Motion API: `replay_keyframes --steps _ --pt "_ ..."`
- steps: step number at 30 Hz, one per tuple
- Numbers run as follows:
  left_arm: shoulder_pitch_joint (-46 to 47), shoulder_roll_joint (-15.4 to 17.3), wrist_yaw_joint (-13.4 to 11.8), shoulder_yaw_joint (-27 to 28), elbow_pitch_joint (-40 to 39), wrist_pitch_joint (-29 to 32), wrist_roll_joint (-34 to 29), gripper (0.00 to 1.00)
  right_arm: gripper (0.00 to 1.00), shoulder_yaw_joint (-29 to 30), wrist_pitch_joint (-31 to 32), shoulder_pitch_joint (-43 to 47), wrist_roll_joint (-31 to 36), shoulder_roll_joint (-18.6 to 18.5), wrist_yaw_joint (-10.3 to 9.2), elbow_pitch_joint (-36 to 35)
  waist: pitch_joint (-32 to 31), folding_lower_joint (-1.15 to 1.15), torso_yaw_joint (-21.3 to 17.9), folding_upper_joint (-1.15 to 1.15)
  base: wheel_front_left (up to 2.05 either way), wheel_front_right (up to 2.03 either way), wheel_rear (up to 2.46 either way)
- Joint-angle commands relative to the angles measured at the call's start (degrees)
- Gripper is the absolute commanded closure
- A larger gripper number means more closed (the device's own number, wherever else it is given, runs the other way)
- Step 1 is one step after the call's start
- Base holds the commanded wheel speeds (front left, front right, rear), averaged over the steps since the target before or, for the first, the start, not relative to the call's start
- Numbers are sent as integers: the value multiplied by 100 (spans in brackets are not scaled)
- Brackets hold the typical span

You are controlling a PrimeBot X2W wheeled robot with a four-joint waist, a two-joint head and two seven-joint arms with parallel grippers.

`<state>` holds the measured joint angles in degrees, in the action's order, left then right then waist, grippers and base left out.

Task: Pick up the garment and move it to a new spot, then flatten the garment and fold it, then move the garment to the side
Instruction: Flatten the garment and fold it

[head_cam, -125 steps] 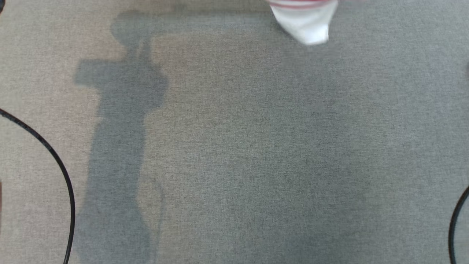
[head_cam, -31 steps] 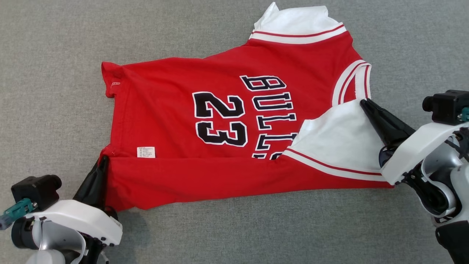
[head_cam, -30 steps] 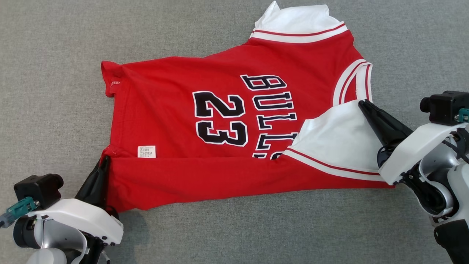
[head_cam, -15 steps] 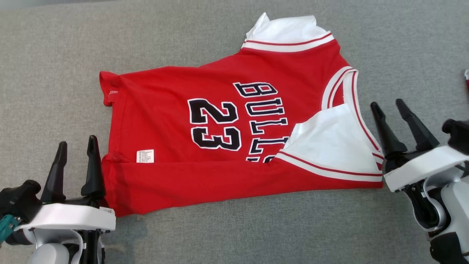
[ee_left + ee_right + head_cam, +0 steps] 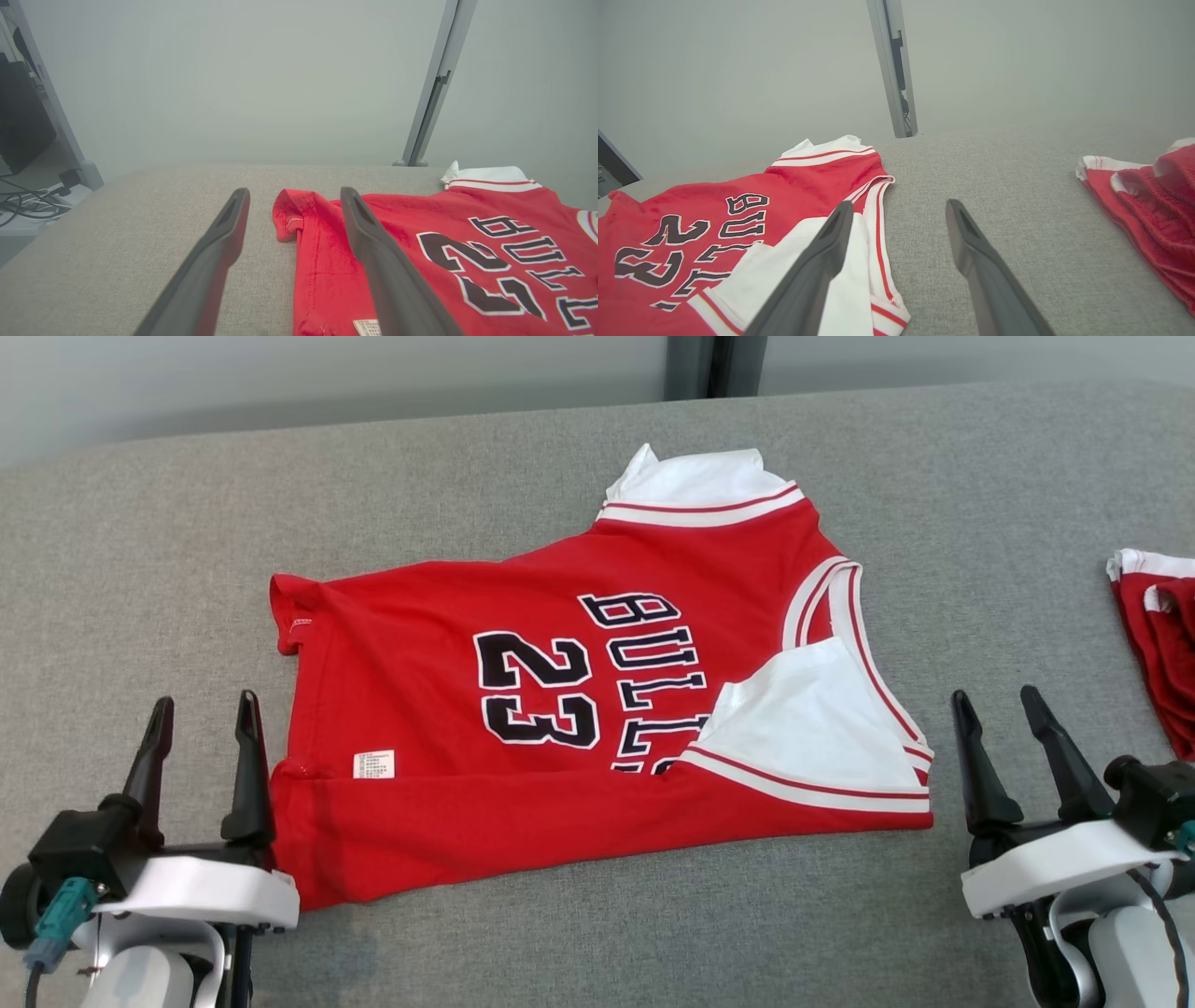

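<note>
While the red jersey (image 5: 579,709) lies spread on the grey padded surface (image 5: 560,933), one long edge folded over its front and a white-lined shoulder flap turned across the lettering, both claws stand empty. The left gripper (image 5: 205,700) sits just beside the jersey's hem end, fingers spread wide. The right gripper (image 5: 994,693), equally spread, stands near the jersey's shoulder end, apart from it. A second red garment (image 5: 1158,644) lies well apart from the jersey, beyond that gripper.
</note>
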<state>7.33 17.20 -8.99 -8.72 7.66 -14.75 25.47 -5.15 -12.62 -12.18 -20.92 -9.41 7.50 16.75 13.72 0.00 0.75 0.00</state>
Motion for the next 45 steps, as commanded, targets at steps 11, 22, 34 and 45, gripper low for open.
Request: replay_keyframes --steps 11,22,34,45 --pt "-72 -17 148 -112 251 -41 -189 0 0 100 207 160 73 74 -2 -84 -154 0 16 0 0 0 0" --pt "-164 -217 461 -402 1146 101 65 0 0 -255 389 30 20 131 -2 471 70 0 85 0 0 0 0" --pt "78 -551 1069 -598 2525 819 660 0 0 -586 412 -288 -283 267 -2 1458 290 0 117 0 0 0 0" --pt "-28 -621 1437 -678 2189 1659 1283 100 100 -756 412 -261 -944 193 -3 1386 321 0 174 0 0 0 0"
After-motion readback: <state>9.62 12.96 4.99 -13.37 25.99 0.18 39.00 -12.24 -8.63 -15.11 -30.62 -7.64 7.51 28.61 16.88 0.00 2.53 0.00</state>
